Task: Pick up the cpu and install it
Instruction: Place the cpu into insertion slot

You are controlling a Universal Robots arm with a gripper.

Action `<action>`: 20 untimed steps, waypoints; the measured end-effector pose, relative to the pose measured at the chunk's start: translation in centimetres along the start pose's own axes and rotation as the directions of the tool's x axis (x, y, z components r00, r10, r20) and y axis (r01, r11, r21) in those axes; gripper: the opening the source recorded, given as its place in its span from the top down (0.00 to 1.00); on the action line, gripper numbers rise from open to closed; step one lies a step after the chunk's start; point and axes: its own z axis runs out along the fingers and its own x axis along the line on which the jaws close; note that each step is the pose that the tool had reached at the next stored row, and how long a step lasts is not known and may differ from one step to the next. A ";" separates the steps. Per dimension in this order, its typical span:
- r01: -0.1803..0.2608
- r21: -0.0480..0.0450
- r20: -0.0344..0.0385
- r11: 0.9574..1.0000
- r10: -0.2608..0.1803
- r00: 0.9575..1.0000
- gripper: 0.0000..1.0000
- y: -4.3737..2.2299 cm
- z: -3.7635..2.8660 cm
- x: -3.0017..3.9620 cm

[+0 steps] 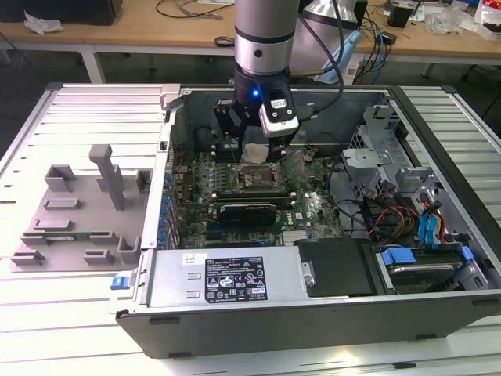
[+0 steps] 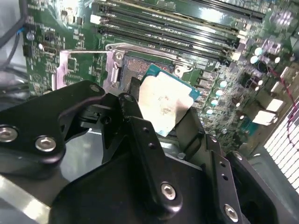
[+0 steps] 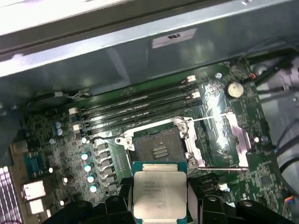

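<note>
- Silvery-grey metal, thinly rimmed in teal-green: the cpu (image 3: 160, 193) is pinched by two opposite edges between the black fingers of the gripper (image 3: 160, 207), its lid facing the first wrist view
- The claw is pressed onto the chip from both sides, and the chip hangs clear of the board, touching nothing else that I can see
- In the exterior view the arm reaches in from twelve o'clock into the open computer case (image 1: 438, 102), and the chip shows as a pale square just at the twelve o'clock side of the socket (image 1: 257, 178)
- The socket is bare in both wrist views, its contact field uncovered
- Its metal retention frame (image 3: 233, 140) is swung open and stands tilted up off the motherboard (image 1: 313, 207) beside it
- The memory slots (image 3: 135, 105) run along the socket's far side, near the case wall
- As I judge it, the pick-up is done and the chip is carried to the socket
- The installing is not done: the chip is not seated and the frame is not closed over it
</note>
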 end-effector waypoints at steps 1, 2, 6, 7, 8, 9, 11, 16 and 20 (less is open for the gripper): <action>-0.031 0.000 0.001 1.000 0.031 1.000 0.45 0.00 0.01 0.00; -0.047 0.000 0.002 0.999 0.047 0.999 0.45 0.00 0.01 0.00; -0.194 0.001 0.008 0.981 0.194 0.981 0.45 0.00 0.03 0.00; -0.232 0.001 0.009 0.973 0.232 0.973 0.45 0.00 0.04 0.00; -0.297 0.001 0.012 0.955 0.297 0.955 0.45 0.00 0.05 0.00; -0.345 0.001 0.014 0.938 0.345 0.938 0.45 0.00 0.06 0.00; -0.373 0.001 0.015 0.928 0.373 0.928 0.45 0.00 0.06 0.00; -0.480 0.000 0.019 0.877 0.479 0.877 0.45 0.00 0.08 0.00; -0.564 -0.001 0.023 0.826 0.564 0.826 0.45 0.00 0.10 0.00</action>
